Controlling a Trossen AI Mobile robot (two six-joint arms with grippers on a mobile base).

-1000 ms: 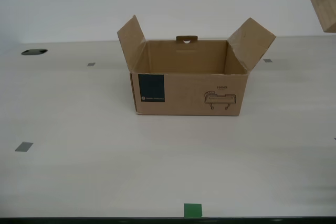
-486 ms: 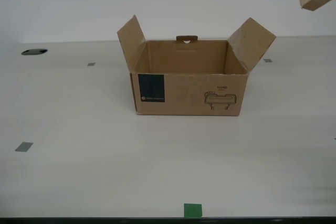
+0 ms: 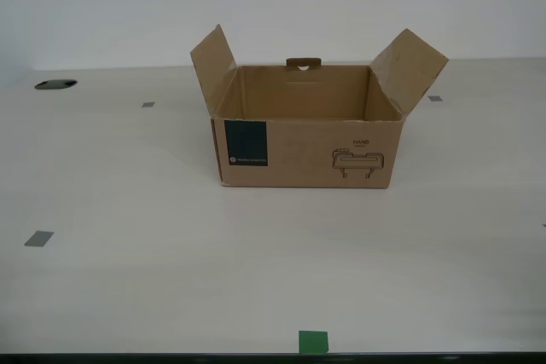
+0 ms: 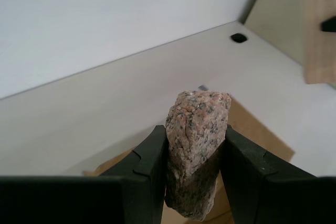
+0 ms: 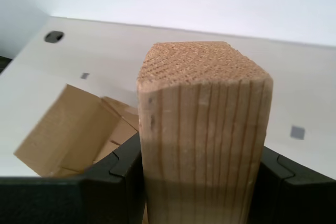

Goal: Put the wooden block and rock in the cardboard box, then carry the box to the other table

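The brown corrugated cardboard box (image 3: pixel 305 130) stands open near the middle of the smooth beige table (image 3: pixel 128 279), its two side flaps spread outward and its tab with a hole upright at the far rim; nothing can be seen inside it from the exterior view, and neither arm appears in that view.

The first gripper (image 5: pixel 197 182) is clamped on the pale light-tan rectangular wooden block (image 5: pixel 202 140), which stands upright between the black jaws; the second gripper (image 4: pixel 193 169) is clamped on the small rough pinkish-beige speckled rock (image 4: pixel 195 148) in the same way. Both wrist views look down on part of the box, so I judge that both things hang above the table, near the box but perhaps not exactly over its opening.

To do this step well, I think each arm should come over the middle of the opening, between the two flaps, and go down until the thing is below the rim before the jaws let go; a drop from high may push the light box or bend a flap. It seems wise also to lower them one after the other, so the arms do not meet over the narrow opening.

The block shows straight fine grain on its long face and a rough sawn end on top; the rock is irregular, grainy, with dark specks, and may roll when it lands.
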